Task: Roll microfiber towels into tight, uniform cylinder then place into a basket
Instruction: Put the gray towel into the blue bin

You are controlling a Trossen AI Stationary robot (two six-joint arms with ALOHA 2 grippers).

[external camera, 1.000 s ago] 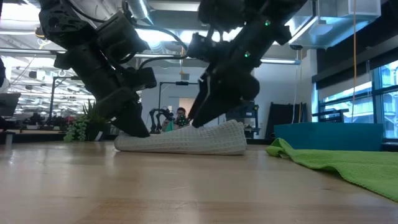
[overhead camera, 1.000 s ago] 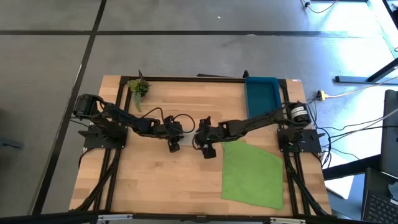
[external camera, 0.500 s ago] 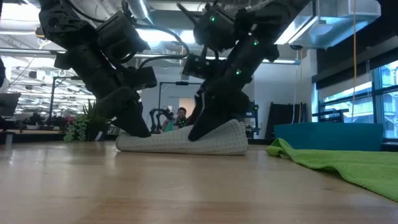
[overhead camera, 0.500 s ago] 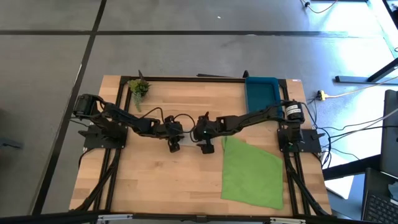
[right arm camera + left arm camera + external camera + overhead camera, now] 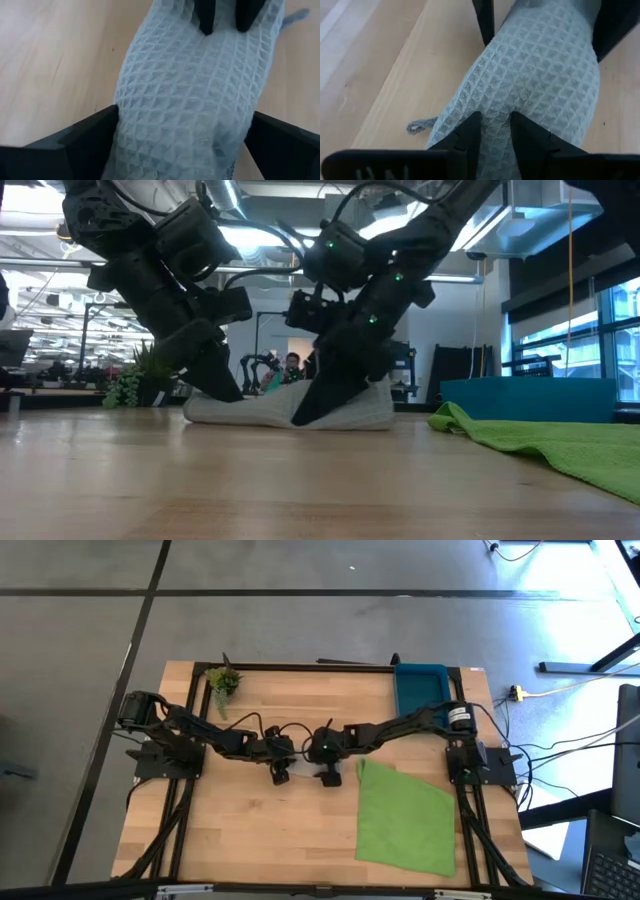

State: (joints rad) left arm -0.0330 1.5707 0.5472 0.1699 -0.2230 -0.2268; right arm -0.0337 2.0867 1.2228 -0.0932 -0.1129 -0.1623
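While both arms meet at the middle of the pale wooden plank surface point(image 5: 250, 830), these things show:
Grey towel: a light grey waffle-weave microfiber towel point(image 5: 270, 406) lies as a low, long bundle on the surface, with a grid of small square cells point(image 5: 540, 85) point(image 5: 190, 100).
Left gripper: the left gripper point(image 5: 496, 131) pinches a raised fold of the grey towel between its narrow dark fingers, arm slanted steeply down point(image 5: 215, 380).
Right gripper: the right gripper point(image 5: 182, 135) stands wide open, one finger at each side of the bundle, tips at the cloth point(image 5: 320, 395).
Green towel: a bright green soft microfiber towel point(image 5: 405, 815) lies spread flat near the right arm's base.
Basket: a blue rectangular plastic basket point(image 5: 420, 690) with low walls sits at the far right corner.
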